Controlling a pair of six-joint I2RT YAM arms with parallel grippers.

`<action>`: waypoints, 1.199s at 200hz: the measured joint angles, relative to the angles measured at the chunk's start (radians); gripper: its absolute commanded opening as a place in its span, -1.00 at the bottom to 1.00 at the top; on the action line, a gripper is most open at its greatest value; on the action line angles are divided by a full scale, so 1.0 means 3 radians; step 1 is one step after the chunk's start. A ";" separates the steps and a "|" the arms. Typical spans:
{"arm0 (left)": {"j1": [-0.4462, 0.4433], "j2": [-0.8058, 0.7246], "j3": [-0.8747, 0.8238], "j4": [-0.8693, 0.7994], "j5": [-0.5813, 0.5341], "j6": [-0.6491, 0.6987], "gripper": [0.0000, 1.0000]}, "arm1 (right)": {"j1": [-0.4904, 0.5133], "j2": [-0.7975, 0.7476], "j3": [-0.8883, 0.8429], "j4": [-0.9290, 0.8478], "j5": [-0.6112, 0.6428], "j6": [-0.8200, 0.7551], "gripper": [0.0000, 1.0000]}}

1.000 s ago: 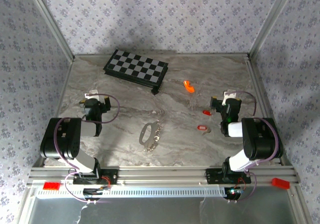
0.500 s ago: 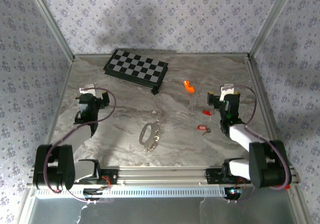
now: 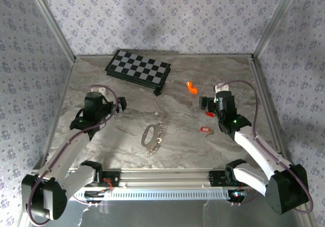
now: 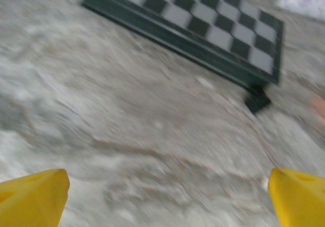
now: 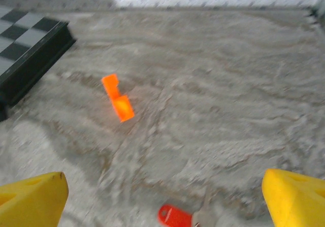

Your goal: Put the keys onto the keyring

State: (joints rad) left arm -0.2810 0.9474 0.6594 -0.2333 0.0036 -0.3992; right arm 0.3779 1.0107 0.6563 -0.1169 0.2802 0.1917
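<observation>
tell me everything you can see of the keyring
The keyring is a small silver oval loop, metal by its shine, lying flat on the marbled table, near the middle and toward the near edge. A short silvery chain hangs off it and lies loosely bunched along its right side. Nothing is threaded on the loop. Only the table touches it; the red keys lie apart, off to its right.

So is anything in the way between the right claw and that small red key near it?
Nothing visible does. The right gripper hangs open, and in its wrist view the small red key lies on bare table between the spread fingers. The orange piece lies farther off, beyond the key.
</observation>
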 measured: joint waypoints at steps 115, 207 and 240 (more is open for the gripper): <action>-0.1035 -0.0454 -0.0175 -0.0600 0.0703 -0.0409 1.00 | 0.0757 0.0196 0.0543 -0.1320 -0.0526 0.0314 0.99; -0.1760 -0.0359 -0.0270 -0.0790 0.0557 -0.0725 0.91 | 0.1249 -0.0366 0.0183 -0.1443 -0.0655 0.0636 0.99; -0.1923 -0.0360 -0.0306 -0.0879 0.0478 -0.0862 0.87 | 0.1280 -0.0366 0.0069 -0.1372 -0.0740 0.0690 0.99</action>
State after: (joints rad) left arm -0.8577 0.8394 0.5674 -0.4969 0.1471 -0.6579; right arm 0.7620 0.9009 0.6769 -0.5285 0.0582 0.3988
